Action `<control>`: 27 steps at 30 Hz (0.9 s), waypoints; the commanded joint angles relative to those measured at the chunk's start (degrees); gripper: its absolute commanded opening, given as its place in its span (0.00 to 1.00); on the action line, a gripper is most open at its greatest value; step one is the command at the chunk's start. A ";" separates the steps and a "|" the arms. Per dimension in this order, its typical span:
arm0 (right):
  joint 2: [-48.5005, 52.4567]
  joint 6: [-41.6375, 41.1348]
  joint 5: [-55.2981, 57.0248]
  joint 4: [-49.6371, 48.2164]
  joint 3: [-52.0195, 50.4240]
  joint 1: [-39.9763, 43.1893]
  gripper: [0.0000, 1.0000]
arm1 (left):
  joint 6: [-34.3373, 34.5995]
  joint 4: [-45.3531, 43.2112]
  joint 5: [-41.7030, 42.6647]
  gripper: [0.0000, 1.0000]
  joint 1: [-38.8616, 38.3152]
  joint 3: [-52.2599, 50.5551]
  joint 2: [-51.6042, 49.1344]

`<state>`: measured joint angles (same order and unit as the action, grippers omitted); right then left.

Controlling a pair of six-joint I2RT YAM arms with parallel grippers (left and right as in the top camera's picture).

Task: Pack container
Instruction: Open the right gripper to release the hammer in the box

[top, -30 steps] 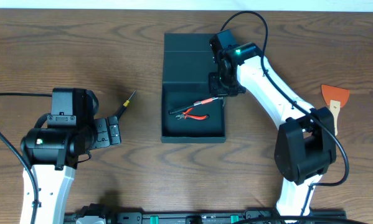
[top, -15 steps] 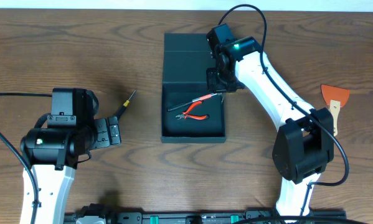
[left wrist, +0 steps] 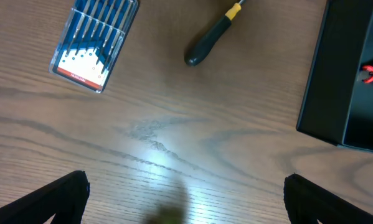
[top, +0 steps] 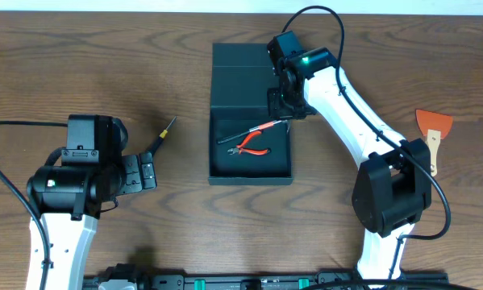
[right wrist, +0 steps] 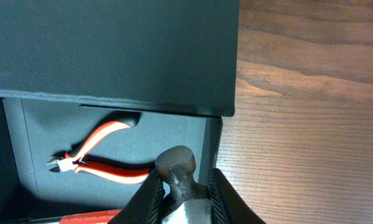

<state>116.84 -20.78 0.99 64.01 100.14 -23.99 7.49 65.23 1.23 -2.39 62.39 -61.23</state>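
The container [top: 249, 179] sits open in the middle of the tabletop [top: 64, 64], with pliers [top: 251, 147] inside. The right claw [right wrist: 180, 186] is clenched on the red-handled tool [top: 257, 129] at the container's far right corner. The left claw [left wrist: 186, 202] hangs released and empty.

A matt, fine-grained finish is being shown by the container [right wrist: 111, 50], a smooth sheen by the wooden table [left wrist: 174, 155], dull metal by the tool [right wrist: 175, 163] head.

Robotics lab bench, wood-grain table [top: 80, 56], left arm [top: 72, 181] and right arm [top: 346, 113] mounted, loose screwdriver [left wrist: 211, 40], scraper [top: 431, 133].
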 commanded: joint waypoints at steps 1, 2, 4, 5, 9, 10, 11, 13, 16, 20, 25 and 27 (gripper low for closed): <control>0.63 -0.20 0.55 -0.28 0.17 -1.25 0.01 | -0.39 0.28 -0.63 0.98 0.24 0.94 0.46; 0.63 -0.20 0.55 -0.37 0.17 -1.38 0.01 | -0.39 0.28 -0.63 0.98 0.24 0.94 0.46; 0.63 -0.20 0.55 -0.55 0.17 -1.46 0.01 | -0.39 0.28 -0.63 0.98 0.24 0.94 0.46; 0.63 -0.20 0.57 -0.59 0.15 -1.51 0.01 | -0.39 0.28 -0.63 0.98 0.24 0.94 0.46; 1.38 -0.20 0.72 -0.66 0.02 -1.51 0.01 | -0.39 0.28 -0.63 0.98 0.24 0.94 0.46; 1.53 -0.20 0.72 -0.79 -0.15 -1.51 0.01 | -0.39 0.28 -0.63 0.98 0.24 0.94 0.46; 1.75 -0.20 0.72 -0.94 -0.37 -1.51 0.01 | -0.39 0.28 -0.63 0.98 0.24 0.94 0.46; 2.23 -0.20 0.72 -1.01 -0.72 -1.51 0.01 | -0.39 0.28 -0.63 0.98 0.24 0.94 0.46; 2.71 -0.20 0.72 -1.40 -1.16 -1.51 0.01 | -0.39 0.28 -0.63 0.98 0.24 0.94 0.46; 3.19 -0.17 0.74 -1.49 -1.33 -1.49 0.01 | -0.39 0.28 -0.63 0.99 0.24 0.94 0.46; 3.30 -0.17 2.47 -1.70 -1.81 -1.46 0.31 | -0.39 0.31 -0.63 0.98 0.24 0.94 0.46; 3.30 -0.20 3.26 -1.68 -2.10 -1.18 0.32 | -0.39 0.35 -0.63 0.98 0.24 0.94 0.46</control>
<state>119.52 -20.78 1.76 62.28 98.63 -25.04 7.49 65.39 1.26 -2.39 62.39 -61.23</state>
